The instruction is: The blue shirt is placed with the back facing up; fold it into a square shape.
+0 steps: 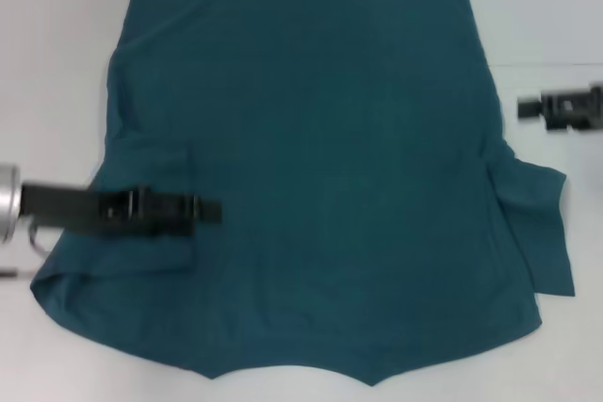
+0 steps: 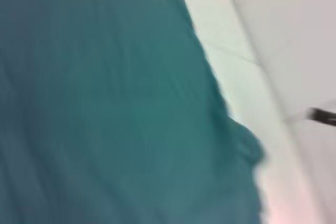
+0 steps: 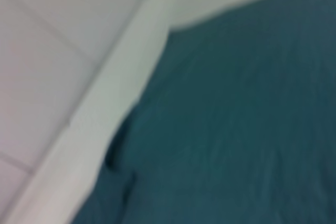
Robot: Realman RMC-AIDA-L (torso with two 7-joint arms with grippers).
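Left gripper (image 1: 209, 211): reaches in from 9 o'clock of the head view, low over the shirt's left side, beside the folded-in left sleeve. Whether its jaws are open or closed cannot be told; the black fingers blur together there.
Right gripper (image 1: 524, 107): at 3 o'clock, over bare table just off the shirt's right edge, apart from the cloth. Jaw state cannot be told.
Blue shirt (image 1: 320, 157): lies flat, plain side up, filling the middle of the table; straight hem edge toward 12 o'clock, neck notch at 6 o'clock.
Left sleeve (image 1: 141, 171): looks folded inward onto the body, making a darker flap toward 8 o'clock.
Right sleeve (image 1: 542, 223): spread outward past the body toward 4 o'clock, lying on the table.
Table (image 1: 57, 63): white, showing at both sides of the shirt.
Left wrist view: teal cloth (image 2: 105, 103) fills most of it, with white table alongside.
Right wrist view: shirt cloth (image 3: 236, 119) next to the white table edge (image 3: 105, 108).
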